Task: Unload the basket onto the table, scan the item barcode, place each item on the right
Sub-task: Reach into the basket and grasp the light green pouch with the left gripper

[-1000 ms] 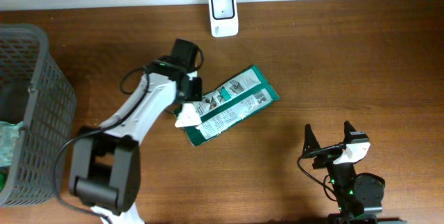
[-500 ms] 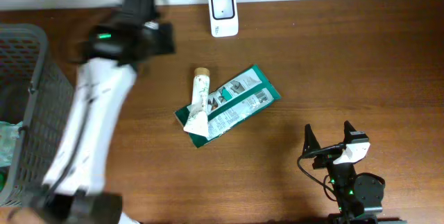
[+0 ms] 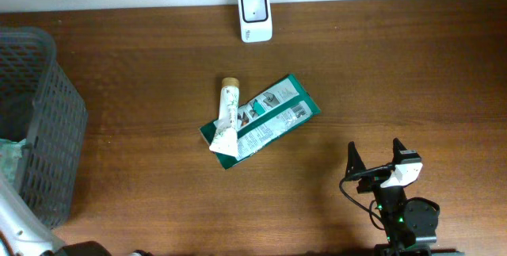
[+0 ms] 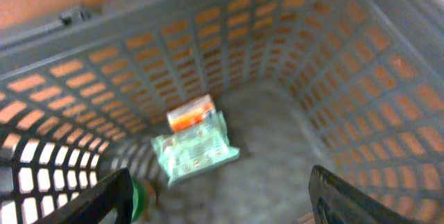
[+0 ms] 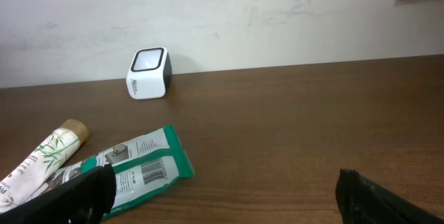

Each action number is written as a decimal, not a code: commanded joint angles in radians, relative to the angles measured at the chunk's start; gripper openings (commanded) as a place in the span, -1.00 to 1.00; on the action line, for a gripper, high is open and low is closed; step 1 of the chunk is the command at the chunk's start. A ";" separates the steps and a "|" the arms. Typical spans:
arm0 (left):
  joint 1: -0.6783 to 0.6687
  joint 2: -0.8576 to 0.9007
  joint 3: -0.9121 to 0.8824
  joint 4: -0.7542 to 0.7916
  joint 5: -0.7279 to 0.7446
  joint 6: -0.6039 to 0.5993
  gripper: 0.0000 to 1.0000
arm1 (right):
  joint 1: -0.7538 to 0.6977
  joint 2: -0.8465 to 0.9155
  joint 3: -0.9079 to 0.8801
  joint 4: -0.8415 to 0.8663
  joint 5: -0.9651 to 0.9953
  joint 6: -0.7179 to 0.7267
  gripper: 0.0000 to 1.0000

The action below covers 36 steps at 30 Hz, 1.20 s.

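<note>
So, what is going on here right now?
Nobody holds anything at this moment. The left arm's fingers are open and empty above the grey basket, where a pale green packet and an orange box lie. The right arm's fingers are open too, off to the side. A tube lies partly on a dark green packet on the table, apart from the white scanner.

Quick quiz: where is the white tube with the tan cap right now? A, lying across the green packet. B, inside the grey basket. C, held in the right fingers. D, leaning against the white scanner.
A: the tube lies across the left end of the green packet, apart from the scanner and the basket.
</note>
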 commanded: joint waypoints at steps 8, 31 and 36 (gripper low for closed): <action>0.028 0.176 -0.250 0.263 0.022 0.223 0.53 | -0.006 -0.004 -0.009 0.000 0.002 0.005 0.97; 0.041 0.575 -0.250 0.370 -0.042 0.369 -0.03 | -0.006 -0.004 -0.009 0.000 0.002 0.005 0.97; 0.039 0.570 -0.235 0.369 -0.040 0.369 -1.00 | -0.006 -0.004 -0.009 0.000 0.002 0.006 0.97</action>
